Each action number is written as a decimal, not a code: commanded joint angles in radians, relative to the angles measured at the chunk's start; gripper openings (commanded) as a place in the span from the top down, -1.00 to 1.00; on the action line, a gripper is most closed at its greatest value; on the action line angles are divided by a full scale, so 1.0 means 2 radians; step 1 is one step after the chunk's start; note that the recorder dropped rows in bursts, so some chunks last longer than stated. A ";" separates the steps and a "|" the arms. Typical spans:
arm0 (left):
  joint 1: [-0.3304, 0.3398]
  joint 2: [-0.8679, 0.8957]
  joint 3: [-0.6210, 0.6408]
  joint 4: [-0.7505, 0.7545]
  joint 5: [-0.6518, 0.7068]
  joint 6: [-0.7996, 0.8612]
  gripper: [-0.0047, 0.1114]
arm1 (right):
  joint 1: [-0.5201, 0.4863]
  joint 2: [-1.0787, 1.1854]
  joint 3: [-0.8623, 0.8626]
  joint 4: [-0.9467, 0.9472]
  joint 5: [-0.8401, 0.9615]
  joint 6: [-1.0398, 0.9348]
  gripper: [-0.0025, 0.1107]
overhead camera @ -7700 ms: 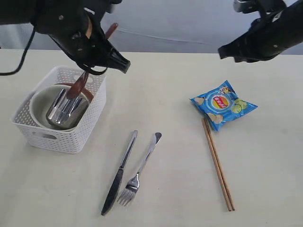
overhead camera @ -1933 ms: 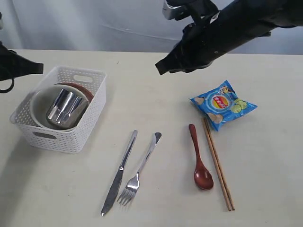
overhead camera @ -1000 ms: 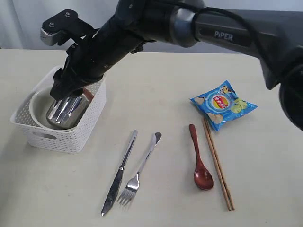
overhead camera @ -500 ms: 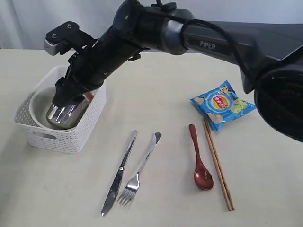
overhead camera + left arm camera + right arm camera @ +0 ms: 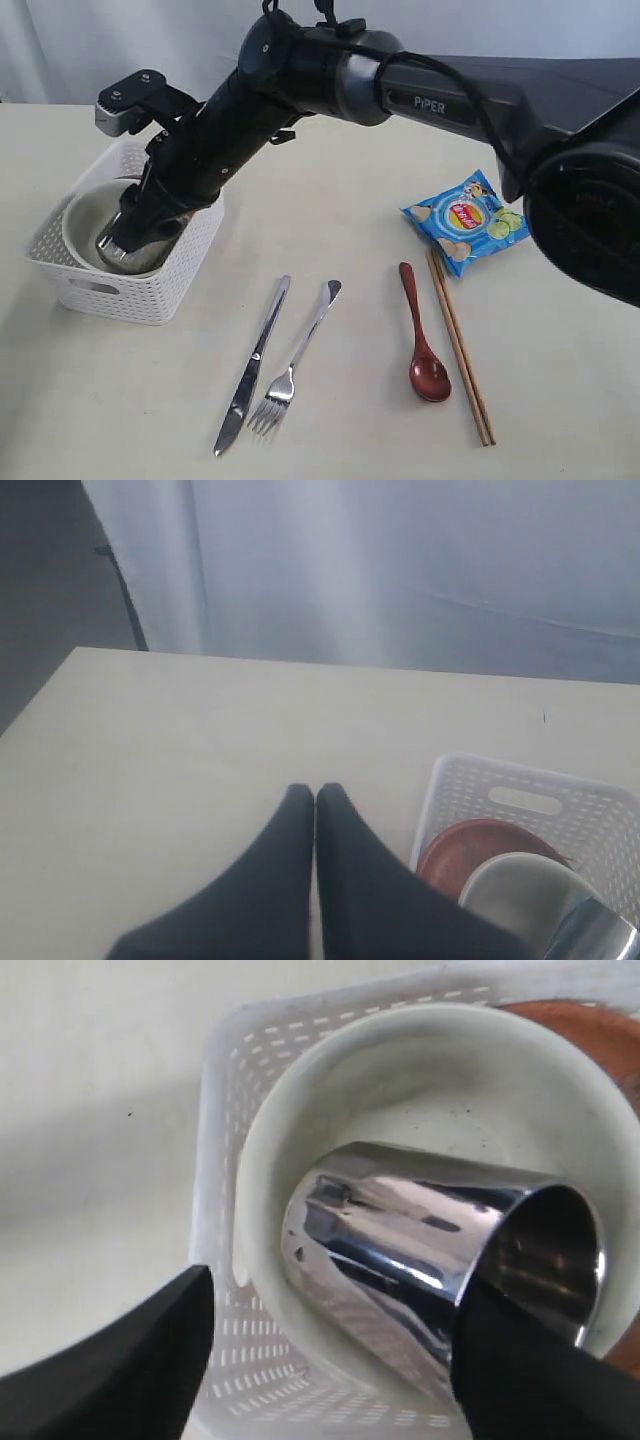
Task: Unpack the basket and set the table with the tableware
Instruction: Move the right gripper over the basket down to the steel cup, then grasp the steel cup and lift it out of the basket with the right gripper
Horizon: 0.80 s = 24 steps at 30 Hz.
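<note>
The white basket (image 5: 150, 290) stands on the table (image 5: 120, 400) at the left. It holds the cream bowl (image 5: 78, 215), and the steel cup (image 5: 128, 252) lies on its side in that bowl. My right gripper (image 5: 135, 225) has reached across into the basket. In the right wrist view it (image 5: 335, 1295) is open, with one finger beside the cup (image 5: 420, 1250) near its mouth and the other over the basket wall (image 5: 225, 1110). The reddish plate (image 5: 470, 845) stands behind the bowl. My left gripper (image 5: 315, 792) is shut and empty, beside the basket. Knife (image 5: 252, 365), fork (image 5: 297, 357), spoon (image 5: 420, 340) and chopsticks (image 5: 460, 350) lie on the table.
A blue chip bag (image 5: 470, 220) lies at the right, touching the far end of the chopsticks. The right arm stretches diagonally above the table's middle, from the upper right down to the basket.
The right arm swung across from the right and dropped lower into the basket, its open fingers now around the cup. The spoon, earlier lifted from the basket, lies on the table.
</note>
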 commanded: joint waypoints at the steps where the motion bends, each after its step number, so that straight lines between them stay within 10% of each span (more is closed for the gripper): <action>1: 0.000 -0.003 0.002 -0.004 0.001 0.001 0.92 | 0.000 0.001 -0.004 0.005 0.029 -0.005 -0.15; 24: 0.000 -0.003 0.002 -0.004 0.001 0.001 0.92 | 0.008 0.008 -0.003 0.041 -0.020 -0.006 0.19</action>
